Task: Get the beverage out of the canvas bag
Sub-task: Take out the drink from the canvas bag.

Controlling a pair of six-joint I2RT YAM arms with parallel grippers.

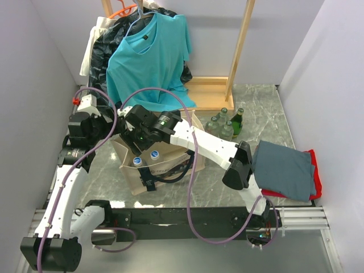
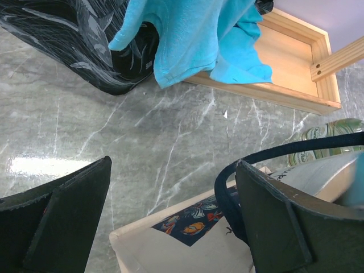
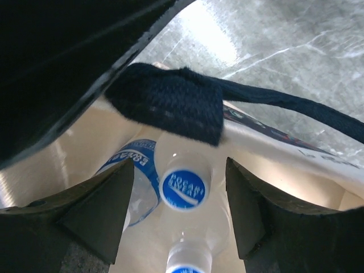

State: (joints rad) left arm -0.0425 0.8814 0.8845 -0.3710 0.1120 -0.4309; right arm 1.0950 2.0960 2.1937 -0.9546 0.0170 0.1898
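Nothing out yet: beverage bottle [image 3: 183,189] stands inside the canvas bag [image 3: 85,142], right gripper [image 3: 179,170] spread either side of it, unclamped; left gripper [image 2: 170,219] spread, empty, over the bag's edge; grasp and lift remain.

POCARI SWEAT on bottle cap [image 3: 183,188]

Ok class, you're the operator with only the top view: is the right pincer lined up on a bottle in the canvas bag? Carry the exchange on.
Observer: Yes. In the right wrist view the right pincer is open, with a blue bottle cap between its fingers, not gripped.
Operator: Anything in the way?
Observer: A dark strap crosses the canvas bag close by that cap.
Operator: And the left pincer?
Observer: Open and empty, above the bag's corner.
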